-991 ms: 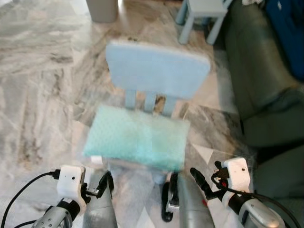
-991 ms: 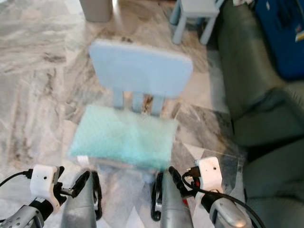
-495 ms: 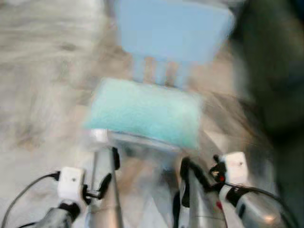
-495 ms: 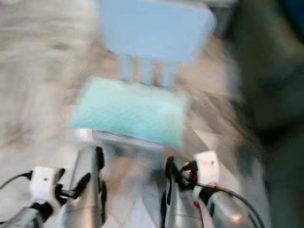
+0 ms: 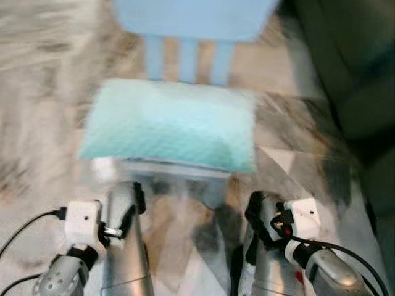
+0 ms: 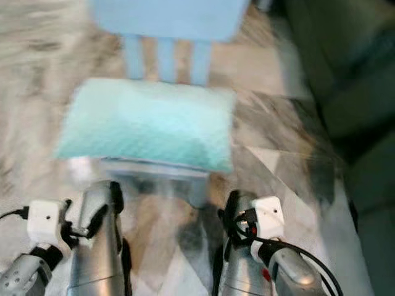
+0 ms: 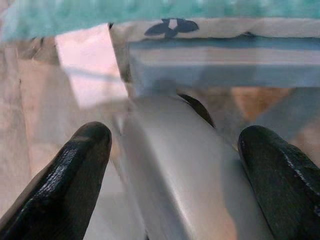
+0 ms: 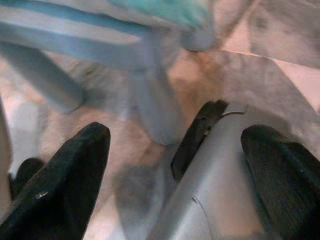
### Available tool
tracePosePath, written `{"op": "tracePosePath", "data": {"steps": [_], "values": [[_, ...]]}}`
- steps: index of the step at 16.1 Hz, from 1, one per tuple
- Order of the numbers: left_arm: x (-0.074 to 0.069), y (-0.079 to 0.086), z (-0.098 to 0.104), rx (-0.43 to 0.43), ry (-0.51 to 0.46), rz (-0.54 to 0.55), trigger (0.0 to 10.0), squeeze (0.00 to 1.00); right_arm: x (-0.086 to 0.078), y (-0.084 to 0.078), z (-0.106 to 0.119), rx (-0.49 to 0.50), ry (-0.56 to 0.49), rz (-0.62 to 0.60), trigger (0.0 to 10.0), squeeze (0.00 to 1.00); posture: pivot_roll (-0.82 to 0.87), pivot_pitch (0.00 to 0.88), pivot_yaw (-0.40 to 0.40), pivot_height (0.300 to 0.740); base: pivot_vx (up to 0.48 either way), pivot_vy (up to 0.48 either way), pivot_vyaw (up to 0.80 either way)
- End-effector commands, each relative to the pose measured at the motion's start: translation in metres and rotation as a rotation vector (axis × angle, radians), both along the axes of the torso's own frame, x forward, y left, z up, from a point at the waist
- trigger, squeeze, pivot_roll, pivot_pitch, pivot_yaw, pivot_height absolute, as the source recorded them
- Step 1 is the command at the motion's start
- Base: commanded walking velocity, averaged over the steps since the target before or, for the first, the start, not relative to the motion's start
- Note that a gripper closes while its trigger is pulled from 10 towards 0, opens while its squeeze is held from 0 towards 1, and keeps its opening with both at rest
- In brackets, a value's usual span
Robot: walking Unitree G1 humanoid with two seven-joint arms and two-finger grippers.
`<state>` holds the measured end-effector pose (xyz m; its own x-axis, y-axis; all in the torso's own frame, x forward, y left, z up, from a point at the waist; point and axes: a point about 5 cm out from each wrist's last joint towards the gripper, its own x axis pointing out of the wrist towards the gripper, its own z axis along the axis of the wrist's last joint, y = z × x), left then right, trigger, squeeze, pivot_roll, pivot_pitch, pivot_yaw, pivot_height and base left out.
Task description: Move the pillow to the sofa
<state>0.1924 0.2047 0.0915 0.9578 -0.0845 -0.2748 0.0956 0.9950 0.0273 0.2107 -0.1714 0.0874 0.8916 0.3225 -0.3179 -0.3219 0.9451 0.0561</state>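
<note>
The teal pillow (image 5: 170, 125) lay on the small blue chair (image 5: 188, 18), and both the left gripper (image 7: 172, 165) and right gripper (image 8: 170, 175), fingers spread wide and empty, hung low before it, so the approach probably called for reaching up over the seat edge at its 2 ends.

A turquoise pillow (image 5: 170, 126) lies across the seat of a light blue chair (image 5: 188, 37) mid-frame. My silver left arm (image 5: 123, 246) and right arm (image 5: 271, 259) sit at the bottom edge. Dark green sofa (image 5: 345, 68) upper right.
</note>
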Motion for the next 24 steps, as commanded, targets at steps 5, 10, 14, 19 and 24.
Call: {"op": "tracePosePath", "data": {"steps": [5,10,14,19,24], "values": [[0.011,0.027,0.012,0.141,-0.073,0.19,10.0,0.0,0.015,0.002,0.012,-0.009,-0.067,0.022,10.0,0.0,0.05,0.355,-0.05,0.319,0.0,0.0,0.0],[0.044,0.039,0.068,0.125,-0.293,0.275,10.0,0.0,0.055,-0.003,0.076,0.017,-0.315,-0.05,10.0,0.0,0.05,0.316,-0.042,0.319,0.0,0.0,0.0],[0.083,0.07,0.1,0.055,-0.387,0.376,10.0,0.0,0.089,-0.007,0.117,0.125,-0.414,-0.072,10.0,0.0,0.06,0.281,-0.038,0.319,0.0,0.0,0.0],[0.112,0.096,0.14,0.07,-0.511,0.441,10.0,0.0,0.116,-0.022,0.159,0.099,-0.549,-0.106,10.0,0.0,0.05,0.246,-0.032,0.319,0.0,0.0,0.0],[0.14,0.114,0.129,-0.171,-0.383,0.441,10.0,0.0,0.146,-0.02,0.174,0.36,-0.474,-0.007,10.0,0.0,0.06,0.24,-0.029,0.319,0.0,0.0,0.0]]}}
